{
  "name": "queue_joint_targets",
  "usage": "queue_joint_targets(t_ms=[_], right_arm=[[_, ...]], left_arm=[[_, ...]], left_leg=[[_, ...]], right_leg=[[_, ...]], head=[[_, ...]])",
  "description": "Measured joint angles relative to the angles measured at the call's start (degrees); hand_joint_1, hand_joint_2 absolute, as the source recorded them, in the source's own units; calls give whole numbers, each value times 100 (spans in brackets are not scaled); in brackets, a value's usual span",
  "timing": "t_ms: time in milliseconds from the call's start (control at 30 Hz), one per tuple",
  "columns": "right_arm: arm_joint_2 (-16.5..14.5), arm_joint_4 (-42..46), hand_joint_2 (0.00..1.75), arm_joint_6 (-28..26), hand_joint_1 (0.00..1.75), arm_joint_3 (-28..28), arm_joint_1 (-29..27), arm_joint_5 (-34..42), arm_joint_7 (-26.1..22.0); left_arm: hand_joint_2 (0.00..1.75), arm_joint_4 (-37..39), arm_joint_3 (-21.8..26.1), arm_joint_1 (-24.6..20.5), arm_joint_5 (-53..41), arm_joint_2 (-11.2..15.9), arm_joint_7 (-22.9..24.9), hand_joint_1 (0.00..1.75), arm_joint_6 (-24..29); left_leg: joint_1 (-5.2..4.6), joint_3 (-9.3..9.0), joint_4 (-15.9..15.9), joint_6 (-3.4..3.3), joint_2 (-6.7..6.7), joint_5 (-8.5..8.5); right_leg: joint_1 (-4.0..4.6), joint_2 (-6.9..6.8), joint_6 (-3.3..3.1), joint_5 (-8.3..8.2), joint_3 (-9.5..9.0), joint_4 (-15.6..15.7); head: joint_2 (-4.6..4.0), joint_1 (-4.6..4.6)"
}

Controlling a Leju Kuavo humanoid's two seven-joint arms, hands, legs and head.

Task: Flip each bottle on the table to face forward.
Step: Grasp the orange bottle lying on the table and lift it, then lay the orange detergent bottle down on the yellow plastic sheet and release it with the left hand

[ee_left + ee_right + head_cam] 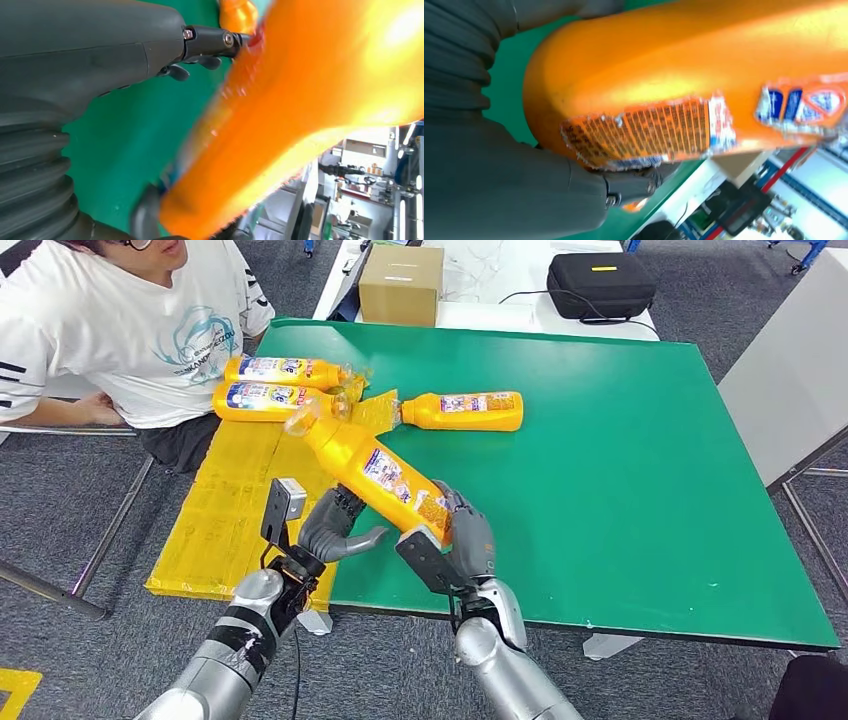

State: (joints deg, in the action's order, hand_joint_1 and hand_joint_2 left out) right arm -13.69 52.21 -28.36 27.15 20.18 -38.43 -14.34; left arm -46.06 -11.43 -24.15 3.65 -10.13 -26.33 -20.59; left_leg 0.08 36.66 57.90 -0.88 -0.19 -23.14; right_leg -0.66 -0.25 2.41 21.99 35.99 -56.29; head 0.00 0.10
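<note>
The right hand [468, 540] grips the base of 1 bottle [375, 468], lifted slantwise off the counter [620, 490]. The left hand [335, 525] lies just beside it, fingers apart, empty. I'd steady the body with that hand before rolling the label up.

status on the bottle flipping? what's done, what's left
Done, apparently: two bottles lie front label up by the person. In hand: the right hand grips a third bottle by its base, tilted; left hand beside it. Left: turning it front label up and setting it down, then flipping the one mid-table.
</note>
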Motion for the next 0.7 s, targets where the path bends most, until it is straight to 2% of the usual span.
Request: queue_joint_targets(t_ms=[333, 700], right_arm=[[-389, -660, 175, 89, 175, 450, 186, -152, -28], [-490, -1073, 175, 123, 175, 688, 315, -133, 7]], left_arm=[[175, -15, -91, 4, 251, 2, 17, 0, -9], [175, -14, -90, 88, 304, 5, 2, 0, 62]], left_leg=[[1, 0, 0, 0, 0, 0], [0, 0, 0, 0, 1, 0]], right_leg=[[0, 0, -1, 1, 4, 0], [0, 1, -1, 0, 4, 0]], head=[[0, 0], [0, 1]])
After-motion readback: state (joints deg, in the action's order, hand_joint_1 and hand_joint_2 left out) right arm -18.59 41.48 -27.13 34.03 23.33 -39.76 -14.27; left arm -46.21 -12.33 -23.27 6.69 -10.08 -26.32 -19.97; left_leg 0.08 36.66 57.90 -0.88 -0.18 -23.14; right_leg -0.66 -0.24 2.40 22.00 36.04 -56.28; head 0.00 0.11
